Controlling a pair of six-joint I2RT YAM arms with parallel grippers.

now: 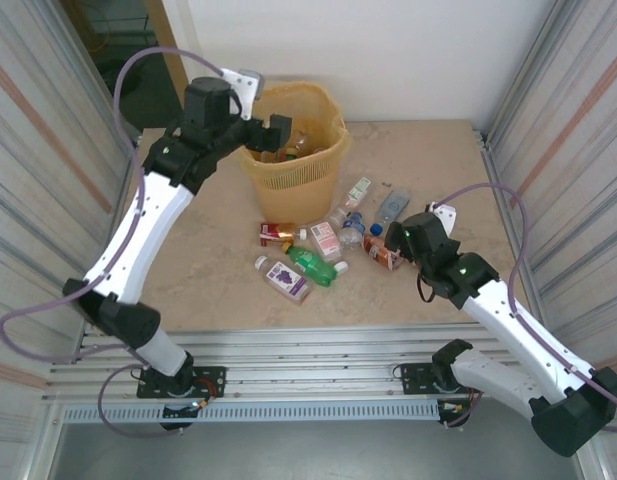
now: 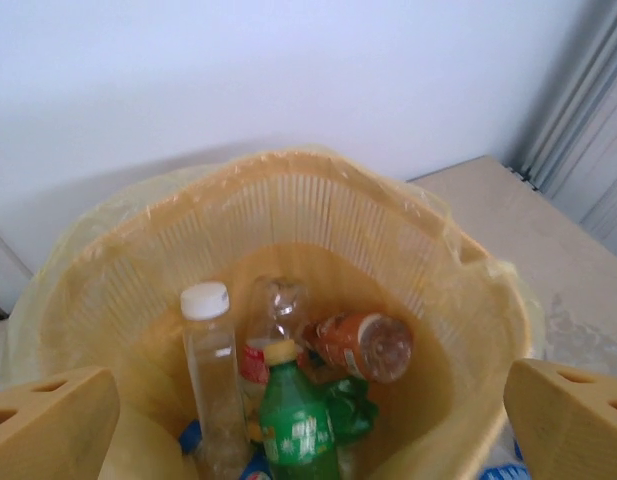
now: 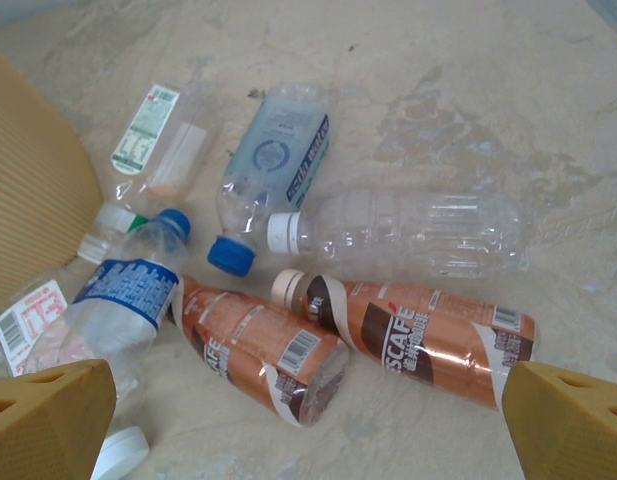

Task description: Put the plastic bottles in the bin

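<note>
The left tool [image 2: 308, 440] has its two tan plastic fingers [image 2: 48, 425] spread wide with nothing between them. It hangs over the orange-yellow plastic bin [image 2: 318, 170] with the thin yellow bag. Down inside lie a clear white-capped bottle [image 2: 210, 370], a green yellow-capped bottle [image 2: 300, 430] and a brown bottle [image 2: 363, 345].

The right tool [image 3: 308, 420] is spread wide too, holding nothing. It is low over two brown-label bottles [image 3: 258, 350] on the beige counter [image 3: 508, 100]. They lie close together, maybe touching. The tool could pinch both, or bump one so it rolls away.

The top view shows a green bottle on its side [image 1: 313, 265] and a purple-label bottle [image 1: 286, 279] waiting on the counter. The left wrist view shows the bottom of the bin.
</note>
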